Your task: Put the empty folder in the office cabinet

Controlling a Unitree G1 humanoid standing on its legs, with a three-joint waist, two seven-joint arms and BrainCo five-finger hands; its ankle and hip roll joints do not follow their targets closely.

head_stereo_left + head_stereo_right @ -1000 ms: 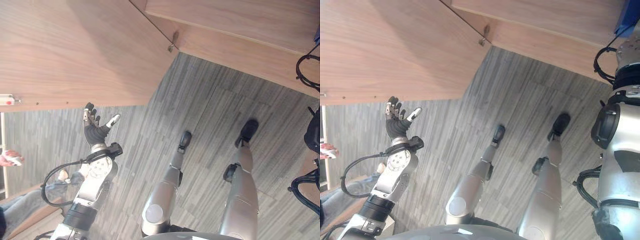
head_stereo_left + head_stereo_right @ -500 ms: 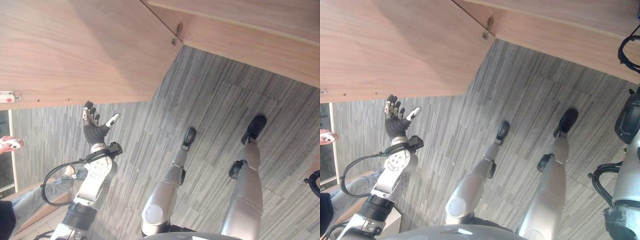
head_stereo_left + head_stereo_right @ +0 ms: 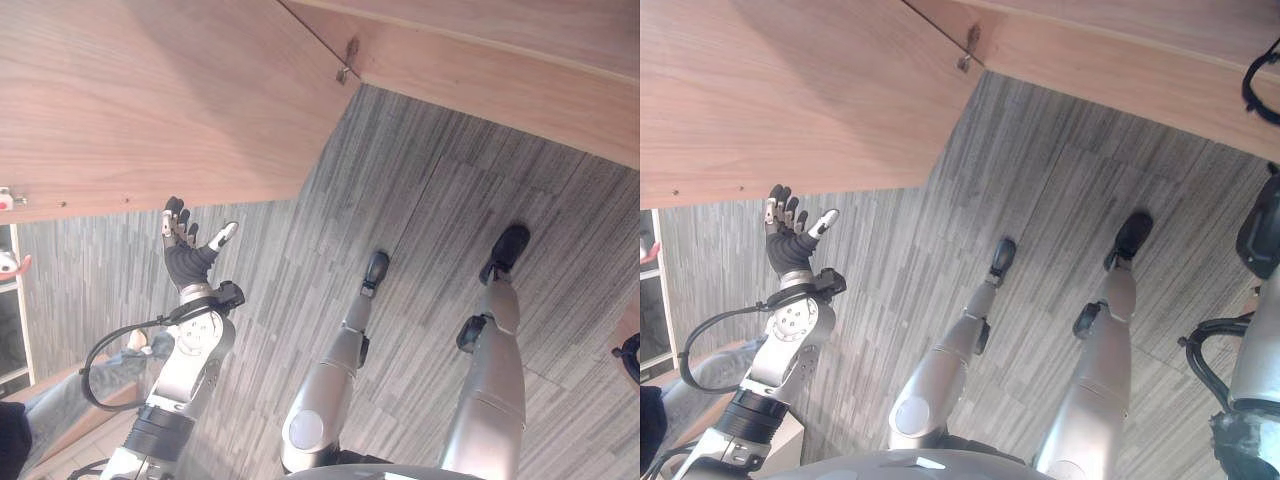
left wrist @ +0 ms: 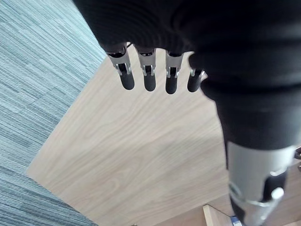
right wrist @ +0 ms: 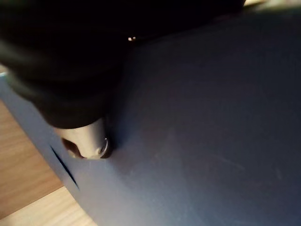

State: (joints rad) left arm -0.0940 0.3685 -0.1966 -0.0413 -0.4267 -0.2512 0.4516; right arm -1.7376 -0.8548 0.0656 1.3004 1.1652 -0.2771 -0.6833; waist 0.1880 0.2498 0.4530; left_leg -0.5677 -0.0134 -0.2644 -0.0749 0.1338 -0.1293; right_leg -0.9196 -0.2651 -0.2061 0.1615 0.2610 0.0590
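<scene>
the left hand hung raised with its silver, dark-tipped fingers spread straight and empty, just below the edge of the open cabinet door, a flat panel of pale wood grain. beneath lay grey striped carpet. in the right wrist view the right hand was pressed against the folder, a smooth dark blue sheet with a matte face, beside a light wooden surface; whether that hand's fingers curled round it i cannot tell. a person's hand showed at the far left.
</scene>
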